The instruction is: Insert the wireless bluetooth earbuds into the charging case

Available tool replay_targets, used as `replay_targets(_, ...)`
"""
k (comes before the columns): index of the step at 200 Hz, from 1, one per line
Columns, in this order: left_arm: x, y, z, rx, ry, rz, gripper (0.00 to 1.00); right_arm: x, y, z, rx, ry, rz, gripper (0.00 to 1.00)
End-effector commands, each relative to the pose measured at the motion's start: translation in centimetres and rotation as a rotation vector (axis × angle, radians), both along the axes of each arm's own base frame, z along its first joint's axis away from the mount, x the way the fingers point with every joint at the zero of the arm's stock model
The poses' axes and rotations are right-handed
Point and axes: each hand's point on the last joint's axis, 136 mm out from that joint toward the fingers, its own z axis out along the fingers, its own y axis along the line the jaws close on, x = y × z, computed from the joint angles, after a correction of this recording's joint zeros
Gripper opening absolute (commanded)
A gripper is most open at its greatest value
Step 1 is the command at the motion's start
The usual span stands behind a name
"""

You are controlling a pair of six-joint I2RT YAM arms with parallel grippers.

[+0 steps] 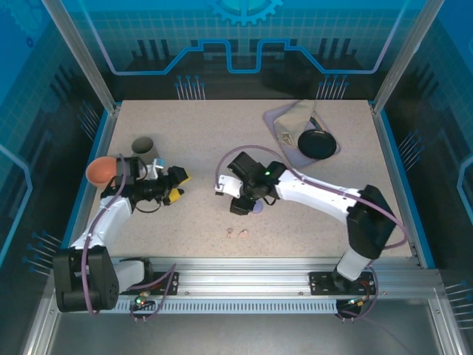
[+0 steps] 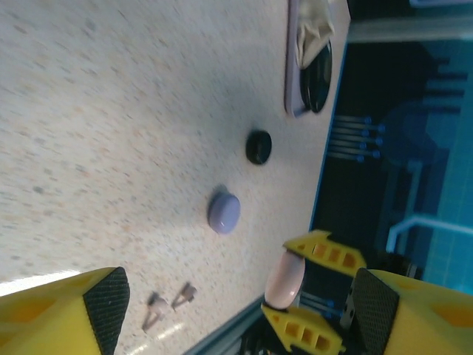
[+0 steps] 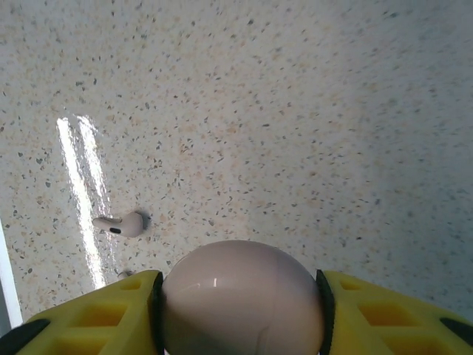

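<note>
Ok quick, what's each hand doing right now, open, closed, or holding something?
Left hand: open, holding nothing.
Right hand: closed on the pale pink round case.

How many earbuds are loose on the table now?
2. One tiny pale pink stemmed plastic earbud and a second pale pink earbud lie side by side near the speckled table's front edge. More may be hidden.
</note>
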Motion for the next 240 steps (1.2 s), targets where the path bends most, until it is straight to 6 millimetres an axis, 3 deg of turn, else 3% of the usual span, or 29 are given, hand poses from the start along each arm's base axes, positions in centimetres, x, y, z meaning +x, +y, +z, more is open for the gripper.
replay_targets(1, -0.1, -2.8, 2.7, -0.074, -0.055, -0.120, 0.81, 0.6, 1.0, 3.3, 0.158, -0.089, 0.041, 0.48)
replay_targets(56, -1.9, -8.6, 5.0, -0.121, -0.133, -0.339, 0.81, 0.3, 0.8, 5.8, 0.242, -0.152, 0.075, 0.47)
replay_targets(82, -2.4, -10.4, 5.6, -0.125, -0.152, -0.408, 0.80, -0.1, 1.0, 6.9, 0.271, -0.151, 0.090, 0.47)
replay_targets(181, -3.5, -14.2, 5.4, -0.118, -0.162, -0.569, 0.69, 0.0, 1.0, 6.8, 0.313, -0.062, 0.083, 0.47)
replay_targets(240, -3.9, -15.3, 5.1, -0.113, -0.153, -0.620, 0.51, 0.5, 0.6, 6.8, 0.326, -0.044, 0.057, 0.47)
